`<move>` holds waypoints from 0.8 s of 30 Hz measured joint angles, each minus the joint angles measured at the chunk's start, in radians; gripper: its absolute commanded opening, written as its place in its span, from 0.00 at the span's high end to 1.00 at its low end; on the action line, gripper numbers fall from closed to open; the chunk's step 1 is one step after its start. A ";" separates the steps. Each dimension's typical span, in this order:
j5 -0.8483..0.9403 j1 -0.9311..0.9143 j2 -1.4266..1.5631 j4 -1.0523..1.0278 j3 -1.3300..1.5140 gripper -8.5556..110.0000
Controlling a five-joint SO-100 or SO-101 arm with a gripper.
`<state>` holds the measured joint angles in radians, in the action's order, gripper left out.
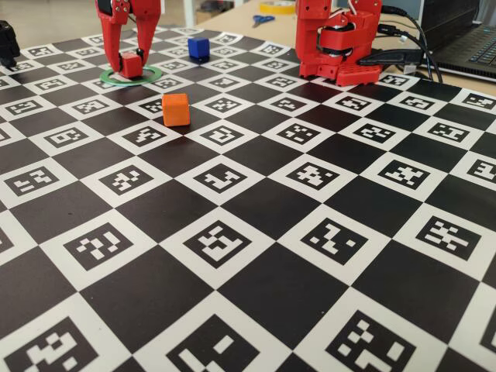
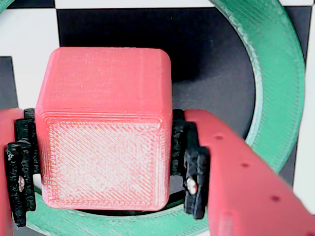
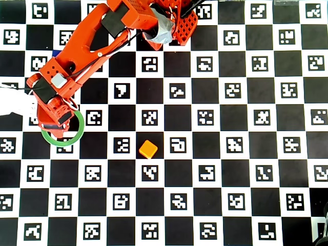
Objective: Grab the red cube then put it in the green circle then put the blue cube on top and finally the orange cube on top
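One red cube (image 2: 106, 128) sits gripped in the hand (image 1: 130, 66), low inside the green circle (image 2: 275, 78); opening unevenly could, I judge, drag it onto the ring's edge.

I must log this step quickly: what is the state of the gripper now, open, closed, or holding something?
Gripper: closed on the red cube, holding it inside the green circle.
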<state>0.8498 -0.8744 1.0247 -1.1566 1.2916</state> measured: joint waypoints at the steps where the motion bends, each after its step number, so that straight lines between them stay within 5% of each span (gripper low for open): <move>1: 0.000 0.000 0.000 0.002 0.002 0.89; 6: -0.002 0.000 0.000 0.002 0.003 0.86; 14: -0.008 0.000 -0.003 0.003 0.008 0.62; 24: -0.035 0.000 -0.003 0.017 0.018 0.54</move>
<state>0.8145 -0.8744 1.0216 -1.1397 1.3100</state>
